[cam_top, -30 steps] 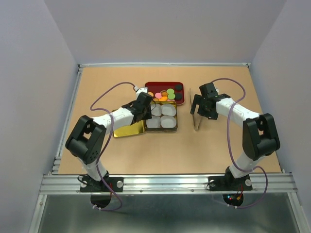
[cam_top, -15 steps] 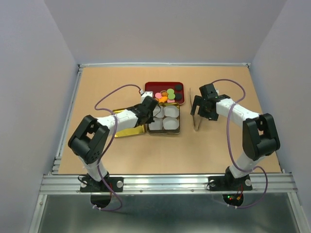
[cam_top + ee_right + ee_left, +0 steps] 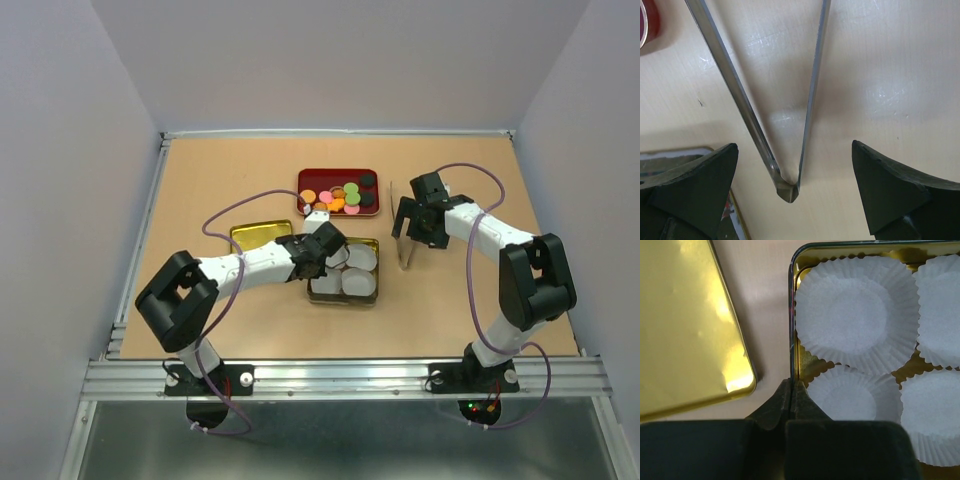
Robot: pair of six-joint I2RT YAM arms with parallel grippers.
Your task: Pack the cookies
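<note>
Top external view: one gold lid point(image 3: 262, 237) lies flat on the bench point(image 3: 230, 170), farthest left of the things. Just right of it sits one gold tin point(image 3: 370, 244). The left arm point(image 3: 250, 265) reaches from its base at the near left corner, low and nearly level, across the lid's near edge to the tin's left side. In the left wrist view the left jaws are pressed together on the tin's left wall at its rim, one finger point(image 3: 771, 407) outside and the other inside. That view shows four white paper cups point(image 3: 855, 315) in the tin, two of them cut off by the frame's right edge.

Behind the tin, and apart from it, stands one red tray point(image 3: 338, 171). The cookies point(image 3: 340, 197) all lie in this tray, about ten of them. Two are black and at least two green, with orange, pink and a brown one among them. They overlap too much for a sure count. None is in the tin.

To the right, one pair of metal tongs point(image 3: 403, 245) lies on the bench, well apart from the tin. The right arm point(image 3: 490, 235) bends from its base back and inward, its wrist pointing down above the tongs. In the right wrist view the right jaws stand wide apart, one finger point(image 3: 695, 185) on either side of the joined end of the tongs, touching neither blade.
</note>
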